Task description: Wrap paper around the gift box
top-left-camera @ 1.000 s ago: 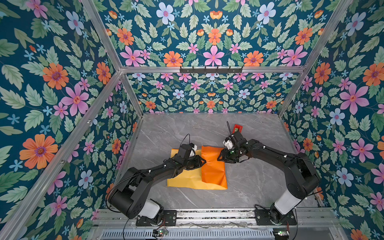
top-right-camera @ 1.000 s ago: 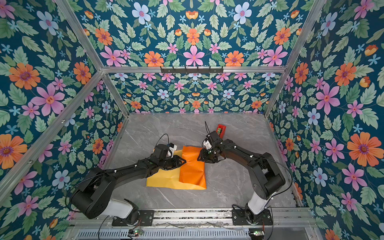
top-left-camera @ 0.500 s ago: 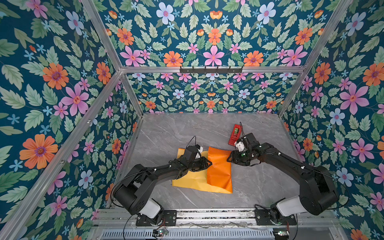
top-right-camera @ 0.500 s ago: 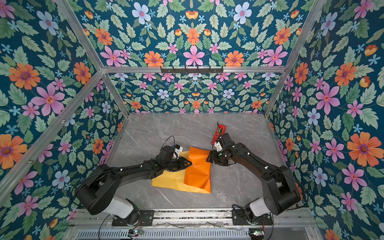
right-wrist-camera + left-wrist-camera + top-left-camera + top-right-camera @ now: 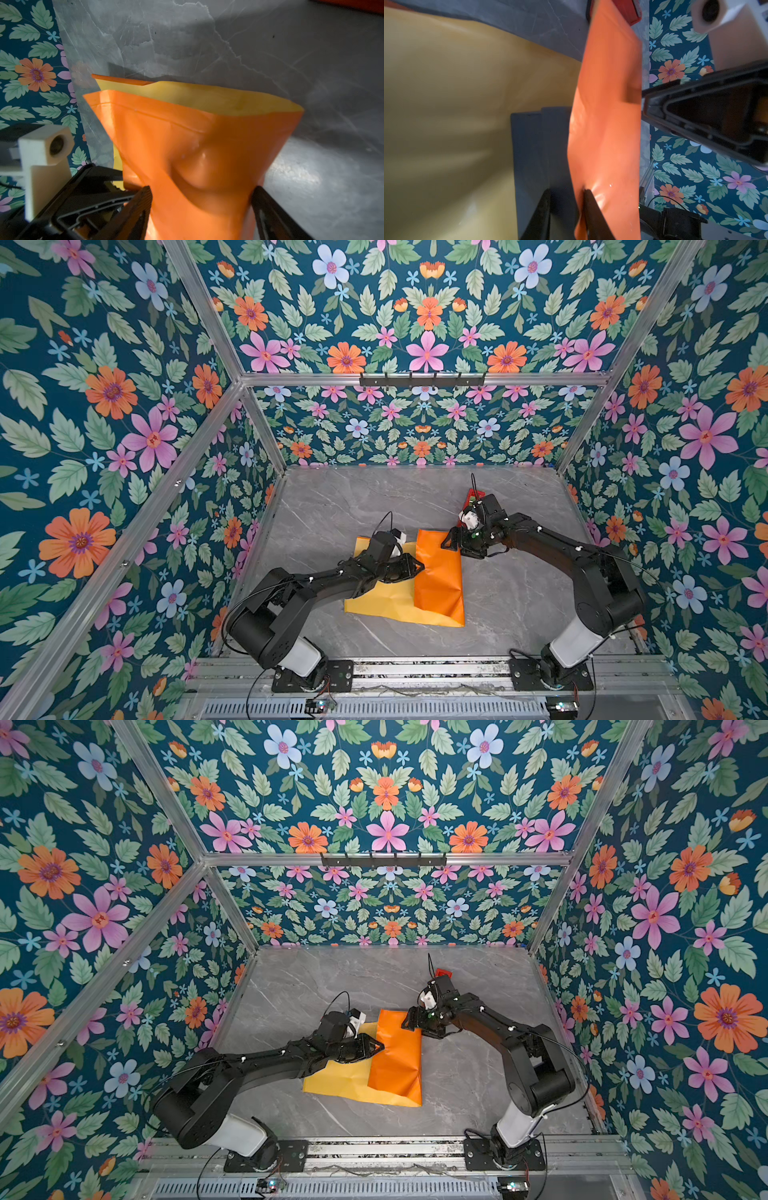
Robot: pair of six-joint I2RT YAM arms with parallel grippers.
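The paper point(image 5: 438, 572) lies mid-table in both top views, its bright orange flap point(image 5: 395, 1052) folded over the yellow-orange face point(image 5: 374, 601). The flap hides the gift box there. In the left wrist view the navy gift box point(image 5: 533, 145) sits on the yellow face with the orange flap point(image 5: 606, 124) against it. My left gripper point(image 5: 566, 192) is rolled on its side at the flap's left edge point(image 5: 417, 566). It is shut on the box's edge, one finger on the flap. My right gripper point(image 5: 201, 193) is open at the flap's far corner point(image 5: 451, 543), its fingers wide either side of the orange paper point(image 5: 197, 135).
A red tape dispenser point(image 5: 442, 972) stands on the grey marble table point(image 5: 519, 593) just behind my right wrist, mostly hidden by it. Floral walls with aluminium posts close in the table on three sides. The arm bases sit on a rail at the front.
My right gripper's jaws have spread wide and let go of the orange flap. The left gripper has kept its grip at the flap's edge.
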